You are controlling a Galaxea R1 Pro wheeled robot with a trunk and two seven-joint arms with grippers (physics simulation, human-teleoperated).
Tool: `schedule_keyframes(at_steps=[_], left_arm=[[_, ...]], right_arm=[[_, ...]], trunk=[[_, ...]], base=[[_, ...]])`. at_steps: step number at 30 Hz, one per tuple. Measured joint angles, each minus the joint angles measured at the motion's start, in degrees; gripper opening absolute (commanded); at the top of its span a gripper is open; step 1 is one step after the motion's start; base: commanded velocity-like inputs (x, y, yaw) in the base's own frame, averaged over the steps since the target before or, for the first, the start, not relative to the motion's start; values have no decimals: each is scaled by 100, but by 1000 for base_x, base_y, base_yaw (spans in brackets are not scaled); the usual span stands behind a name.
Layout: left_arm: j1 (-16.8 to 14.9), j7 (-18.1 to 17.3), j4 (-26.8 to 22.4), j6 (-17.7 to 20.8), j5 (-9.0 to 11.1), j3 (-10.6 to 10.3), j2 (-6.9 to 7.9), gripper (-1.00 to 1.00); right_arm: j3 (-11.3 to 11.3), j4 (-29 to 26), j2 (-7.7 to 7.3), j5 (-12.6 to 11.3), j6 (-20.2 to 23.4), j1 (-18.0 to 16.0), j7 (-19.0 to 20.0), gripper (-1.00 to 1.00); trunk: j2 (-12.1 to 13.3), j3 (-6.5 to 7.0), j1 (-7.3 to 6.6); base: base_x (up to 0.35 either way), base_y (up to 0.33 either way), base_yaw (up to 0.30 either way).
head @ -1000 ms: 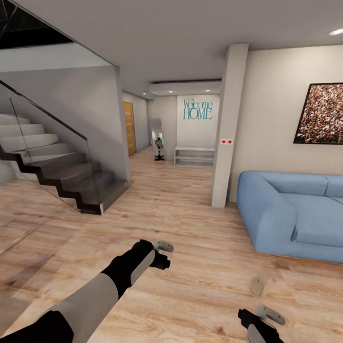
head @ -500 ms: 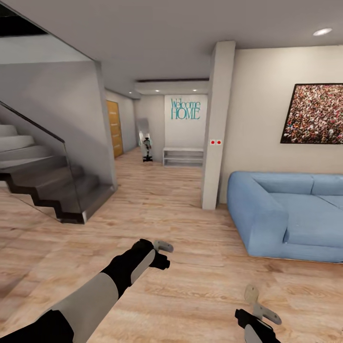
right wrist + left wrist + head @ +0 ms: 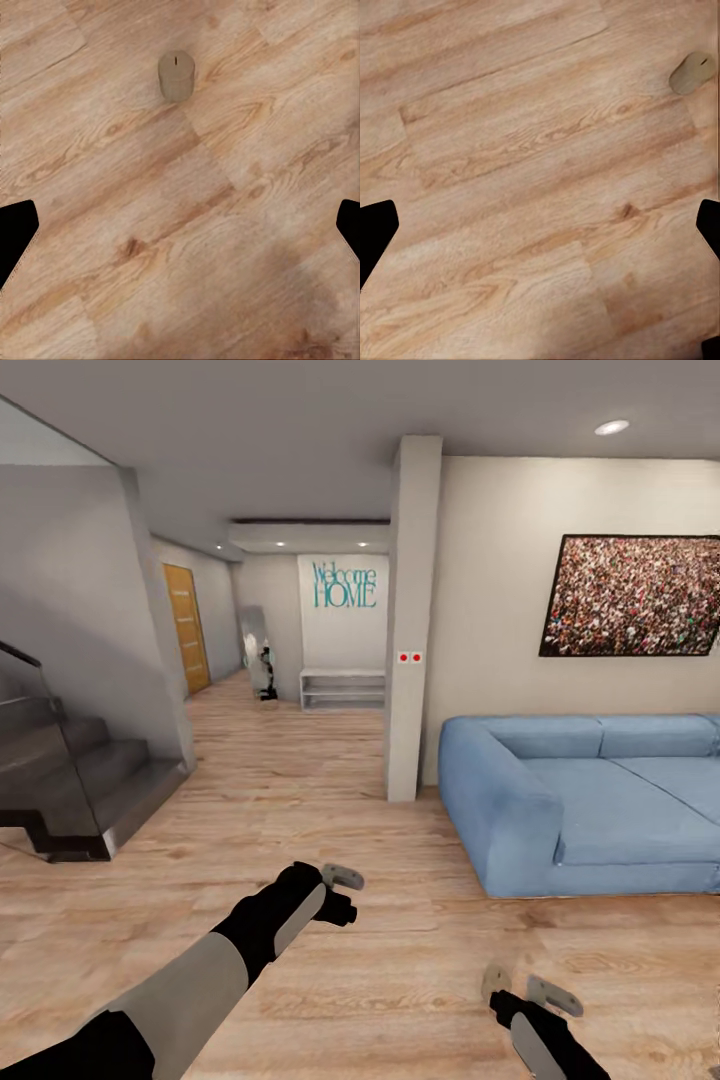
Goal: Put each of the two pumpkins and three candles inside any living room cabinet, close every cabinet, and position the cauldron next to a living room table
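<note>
A short tan candle (image 3: 495, 980) lies on the light wood floor just left of my right gripper (image 3: 540, 1000) in the head view. In the right wrist view a stubby candle (image 3: 176, 75) sits on the planks ahead of the right gripper (image 3: 180, 225), whose dark fingertips stand wide apart with nothing between them. A tan candle (image 3: 692, 73) also appears off to one side in the left wrist view, well clear of the left gripper (image 3: 540, 225), which is open and empty. In the head view the left gripper (image 3: 335, 885) hangs over bare floor.
A blue sofa (image 3: 560, 810) stands at the right under a framed picture (image 3: 635, 595). A white pillar (image 3: 410, 620) rises beside it. Dark stairs (image 3: 70, 780) are at the left, and a hallway (image 3: 300, 690) runs back between them. Wood floor (image 3: 300, 820) lies ahead.
The camera has turned right, so the stairs, pillar and sofa slid left. The right gripper has risen a little and the candle now lies close beside it. The left arm holds its pose.
</note>
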Motion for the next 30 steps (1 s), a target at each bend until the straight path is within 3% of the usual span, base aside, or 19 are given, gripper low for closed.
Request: schedule_keyframes(at_steps=[4,8,10,13,17,30], left_arm=[[-6,11,-1,-3,-2,-2,0,100],[-6,17,1,1,-7,-5,6,100],[-6,21,0,3,-11,-6,8,100],[-8,24,-1,5,-11,-8,9,100],[-9,19,-2,5,-11,-8,9,100],[-9,17,-7,22,-3,-1,10,100]], right_arm=[[0,18,-26,14,937,-639,35,100],[27,29,14,22,1388,-951,67,100],[152,28,48,28,1502,-1032,75,100],[459,30,87,26,1568,-1076,79,100],[683,51,105,19,1575,-1101,86,100],[777,330,113,27,1523,-1106,90,100]], trunk=[[0,-31,0],[0,-67,0],[0,-85,0],[0,-113,0],[0,-150,0],[0,-272,0]], base=[[329,-64,-139],[329,-26,-73],[329,-9,-28],[329,-5,-49],[329,-1,-83],[329,0,-93]])
